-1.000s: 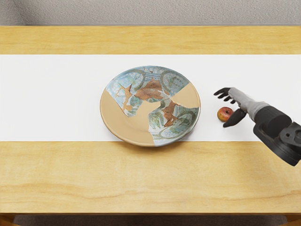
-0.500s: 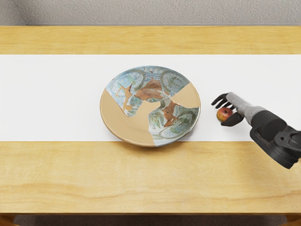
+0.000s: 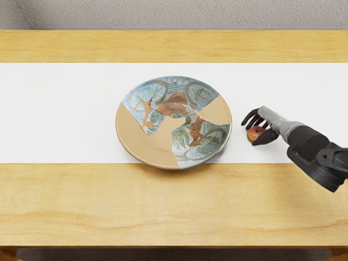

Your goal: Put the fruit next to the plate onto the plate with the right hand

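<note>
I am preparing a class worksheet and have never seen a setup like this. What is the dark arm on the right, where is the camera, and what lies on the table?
This is a simulator's render, not a photograph. The one picture comes from the humanoid robot's head camera, looking down at a slant on a wooden table. A white runner crosses it, and a large patterned plate sits on that. The dark arm entering from the right edge ends in the robot's five-fingered right hand. Its fingers are curled round a small reddish fruit just right of the plate, apart from its rim. Whether the fruit is lifted off the runner cannot be told. The left arm is out of view.
</note>
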### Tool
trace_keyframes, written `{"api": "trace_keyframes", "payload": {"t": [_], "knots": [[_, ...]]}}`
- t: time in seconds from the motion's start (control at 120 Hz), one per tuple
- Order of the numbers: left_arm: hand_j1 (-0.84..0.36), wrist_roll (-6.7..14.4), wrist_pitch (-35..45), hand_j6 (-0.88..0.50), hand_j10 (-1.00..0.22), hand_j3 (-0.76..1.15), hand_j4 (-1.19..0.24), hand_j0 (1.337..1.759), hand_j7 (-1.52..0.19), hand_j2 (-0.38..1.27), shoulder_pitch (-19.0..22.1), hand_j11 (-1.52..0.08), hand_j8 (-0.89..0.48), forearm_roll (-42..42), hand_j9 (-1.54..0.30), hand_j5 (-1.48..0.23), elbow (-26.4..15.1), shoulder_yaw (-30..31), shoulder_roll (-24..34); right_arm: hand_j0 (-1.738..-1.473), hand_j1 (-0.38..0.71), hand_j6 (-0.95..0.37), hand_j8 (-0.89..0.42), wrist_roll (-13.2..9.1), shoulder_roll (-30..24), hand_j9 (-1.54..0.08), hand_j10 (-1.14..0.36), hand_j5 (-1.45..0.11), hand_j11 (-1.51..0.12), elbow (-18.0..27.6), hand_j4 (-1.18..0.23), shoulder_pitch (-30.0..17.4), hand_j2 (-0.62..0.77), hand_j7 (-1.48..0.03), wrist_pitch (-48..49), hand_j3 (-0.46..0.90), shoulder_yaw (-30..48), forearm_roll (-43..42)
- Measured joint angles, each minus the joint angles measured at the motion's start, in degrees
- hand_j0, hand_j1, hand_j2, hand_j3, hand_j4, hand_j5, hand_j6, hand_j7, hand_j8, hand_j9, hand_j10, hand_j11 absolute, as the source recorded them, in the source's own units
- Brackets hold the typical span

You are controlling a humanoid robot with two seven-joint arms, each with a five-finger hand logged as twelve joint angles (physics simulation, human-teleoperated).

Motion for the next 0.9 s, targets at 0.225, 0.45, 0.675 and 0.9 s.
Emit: {"api": "trace_keyframes", "payload": {"t": [0.225, 0.45, 0.675, 0.9], "knots": [[0.34, 0.00, 0.00, -0.01, -0.01, 0.00, -0.01, 1.658, -0.01, 0.00, 0.03, -0.01, -0.01, 0.00, -0.01, -0.01, 0.00, 0.00, 0.00, -1.658, 0.26, -0.57, -0.44, -0.25, -0.63, -0.74, -0.51, -0.75, -0.74, 0.12, -0.57, 1.34, 0.13, -0.74, 1.88, 0.00, 0.94, 0.21], [0.34, 0.00, 0.00, -0.01, -0.01, 0.00, -0.01, 1.658, -0.01, 0.00, 0.02, -0.01, -0.01, 0.00, -0.01, -0.01, 0.00, 0.00, 0.00, -1.658, 0.26, -0.57, -0.43, -0.42, -3.13, -0.74, -0.50, -0.75, -0.75, 1.05, -0.57, 2.62, 0.12, -0.74, 6.87, 0.00, 4.17, 0.28], [0.34, 0.00, 0.00, -0.01, -0.01, 0.00, -0.01, 1.658, -0.01, 0.00, 0.00, -0.01, -0.01, 0.00, -0.01, -0.01, 0.00, 0.00, 0.00, -1.658, 0.25, -0.57, -0.44, -0.47, -4.92, -0.74, -0.51, -0.75, -0.74, 3.07, -0.57, 3.45, 0.12, -0.74, 12.55, 0.00, 8.51, 0.41], [0.34, 0.00, 0.00, -0.01, -0.01, 0.00, -0.01, 1.658, -0.01, 0.00, 0.02, -0.01, -0.01, 0.00, -0.01, -0.01, 0.00, 0.01, 0.00, -1.658, 0.26, -0.57, -0.45, -0.65, -5.15, -0.75, -0.51, -0.75, -0.74, 4.23, -0.57, 4.96, 0.13, -0.74, 15.10, 0.00, 10.83, 1.70]]}}
